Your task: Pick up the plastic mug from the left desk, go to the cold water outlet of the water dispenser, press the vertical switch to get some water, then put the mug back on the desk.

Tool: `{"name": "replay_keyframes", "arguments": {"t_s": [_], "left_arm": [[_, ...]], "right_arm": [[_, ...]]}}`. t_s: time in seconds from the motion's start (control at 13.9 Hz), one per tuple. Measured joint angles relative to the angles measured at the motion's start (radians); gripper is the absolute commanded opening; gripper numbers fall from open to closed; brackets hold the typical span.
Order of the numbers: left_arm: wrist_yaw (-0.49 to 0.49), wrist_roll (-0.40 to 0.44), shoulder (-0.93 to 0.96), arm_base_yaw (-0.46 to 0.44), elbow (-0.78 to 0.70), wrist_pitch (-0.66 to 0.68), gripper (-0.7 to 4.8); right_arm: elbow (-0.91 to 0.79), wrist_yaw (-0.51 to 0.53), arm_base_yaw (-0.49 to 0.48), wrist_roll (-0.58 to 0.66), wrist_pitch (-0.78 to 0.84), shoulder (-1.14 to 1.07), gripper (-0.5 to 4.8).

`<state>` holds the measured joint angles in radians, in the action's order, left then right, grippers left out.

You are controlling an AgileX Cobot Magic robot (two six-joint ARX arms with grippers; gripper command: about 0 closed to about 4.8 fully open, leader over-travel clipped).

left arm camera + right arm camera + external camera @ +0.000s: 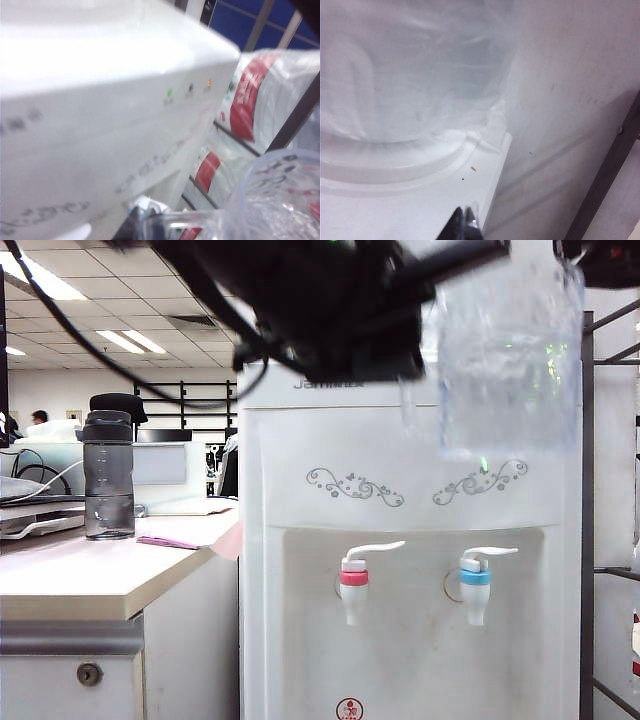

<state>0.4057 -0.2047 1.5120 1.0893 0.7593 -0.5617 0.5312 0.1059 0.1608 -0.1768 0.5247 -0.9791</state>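
The plastic mug (510, 350), clear and dimpled, hangs high in front of the water dispenser (400, 510), well above the cold water outlet (476, 585) with its blue ring. The vertical switch (490, 554) curves over that tap, untouched. My left gripper (412, 340) is shut on the mug's thin handle (200, 217); in the left wrist view the left gripper (145, 226) pinches it beside the mug (280, 200). My right gripper (464, 222) is shut and empty over the dispenser's top (420, 200), near the big clear bottle (415, 70). The left desk (80, 575) stands at the left.
A smoky-grey bottle (108, 475) with a black cap and a pink sheet (165, 541) rest on the desk. The red-ringed tap (354, 585) is left of the blue one. A dark metal rack (588, 540) holding large water jugs (255, 95) stands right of the dispenser.
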Motion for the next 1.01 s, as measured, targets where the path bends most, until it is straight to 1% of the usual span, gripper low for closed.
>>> {"name": "replay_keyframes", "arguments": {"t_s": [0.29, 0.43, 0.5, 0.72, 0.79, 1.01], "left_arm": [[0.066, 0.002, -0.076, 0.0, 0.0, 0.071, -0.05], [0.107, 0.003, -0.133, -0.001, 0.0, 0.133, -0.05], [0.158, 0.009, -0.217, -0.001, 0.0, 0.202, -0.05], [0.187, 0.053, -0.281, -0.008, 0.0, 0.253, -0.05], [0.245, 0.079, -0.326, -0.008, 0.0, 0.274, -0.05], [0.343, 0.085, -0.354, -0.008, 0.0, 0.296, -0.05]], "right_arm": [[0.0, 0.0, 0.0, 0.013, -0.089, 0.087, -0.05], [0.0, 0.0, 0.0, 0.015, -0.134, 0.137, -0.05], [0.0, 0.001, 0.0, 0.015, -0.159, 0.172, -0.05], [0.0, 0.003, 0.0, 0.015, -0.18, 0.176, -0.05], [0.0, 0.004, 0.0, 0.015, -0.192, 0.176, -0.05], [0.0, 0.037, 0.0, 0.015, -0.203, 0.176, -0.05]]}}
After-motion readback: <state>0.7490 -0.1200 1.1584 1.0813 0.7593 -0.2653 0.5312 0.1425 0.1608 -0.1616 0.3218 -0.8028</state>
